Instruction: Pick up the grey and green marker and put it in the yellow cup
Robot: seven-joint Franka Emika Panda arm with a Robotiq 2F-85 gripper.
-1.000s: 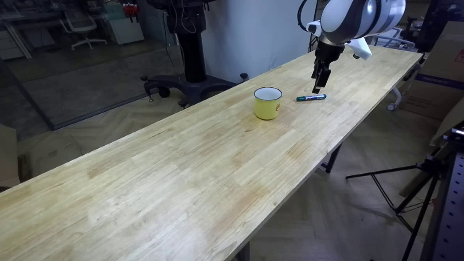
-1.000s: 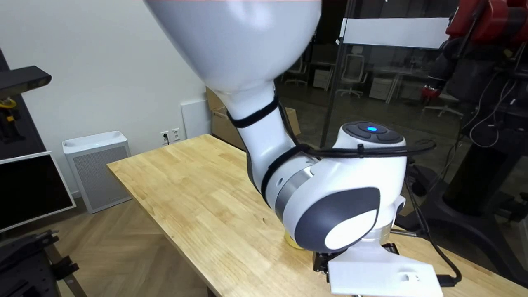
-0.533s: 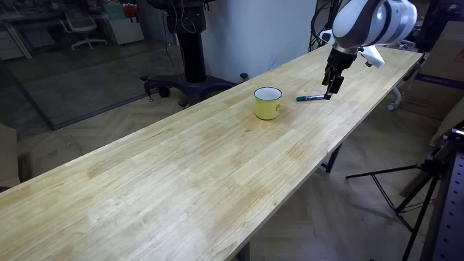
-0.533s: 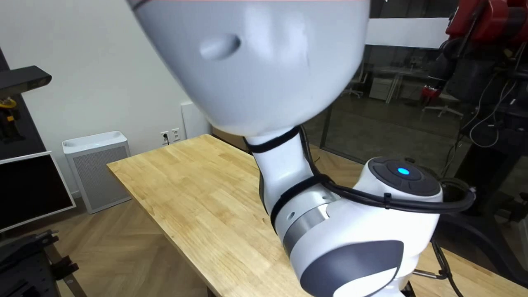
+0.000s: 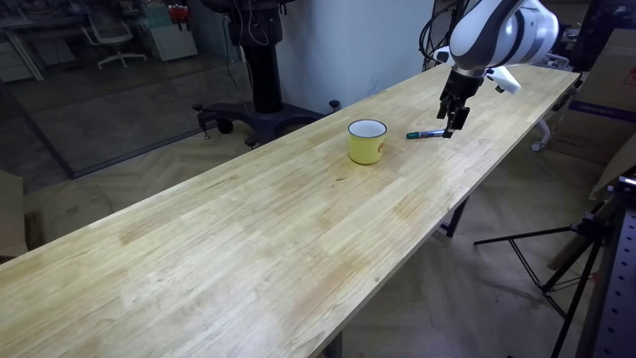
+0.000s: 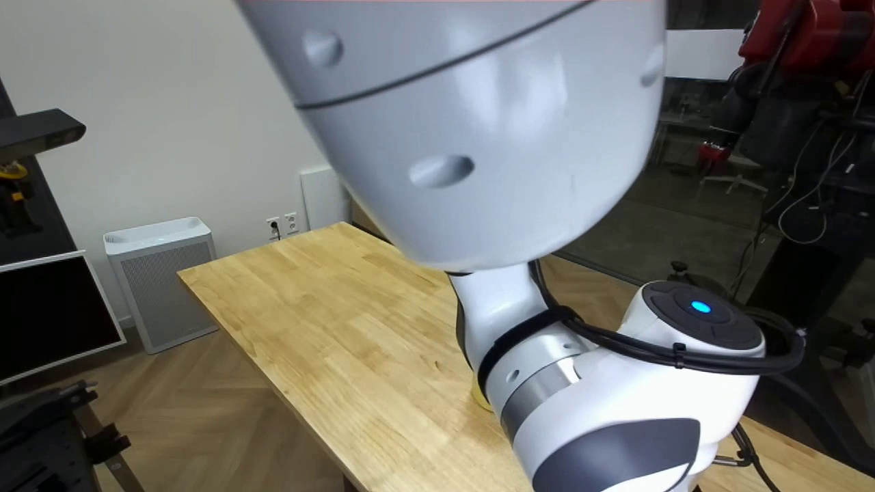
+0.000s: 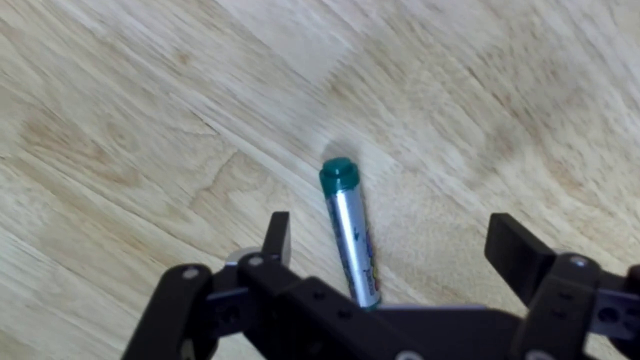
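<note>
1. The gripper (image 7: 393, 237) is released: its fingers (image 7: 519, 255) stand wide apart in the lower half of the wrist view, the grey and green marker (image 7: 351, 235) lying between them in the frame.
2. Against a second ago, its fingertips (image 5: 448, 133) sit lower and farther right in an exterior view, one now covering the marker's right end.
3. The marker is unmoved on the wooden table (image 5: 223, 243); the yellow cup (image 5: 365, 150), likewise unmoved, stands upright left of it in that frame, near it.
4. In an exterior view the arm (image 6: 506, 143) hides most of the cup, leaving a yellow sliver at lower centre; only there does the grilled white unit (image 6: 167, 287) at left show.
</note>
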